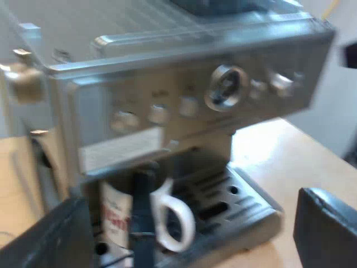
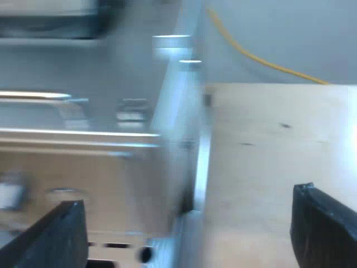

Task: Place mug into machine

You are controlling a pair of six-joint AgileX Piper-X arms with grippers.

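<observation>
A white mug (image 1: 120,215) with red print and a white loop handle (image 1: 175,218) stands on the espresso machine's drip tray (image 1: 245,209), under the control panel (image 1: 189,100). A dark handle (image 1: 142,215) hangs upright in front of the mug. My left gripper (image 1: 192,226) is open and drawn back from the machine's front, with nothing between its fingers (image 1: 326,229). My right gripper (image 2: 188,223) is also open and holds nothing. It hovers by the machine's metal side (image 2: 173,128), where that side meets the wooden table (image 2: 268,156).
The machine (image 1: 167,50) has a row of round knobs and a dial (image 1: 226,86) across its front. A pale wooden tabletop (image 1: 290,156) stretches beside the drip tray. A grey wall (image 2: 279,33) rises behind the table.
</observation>
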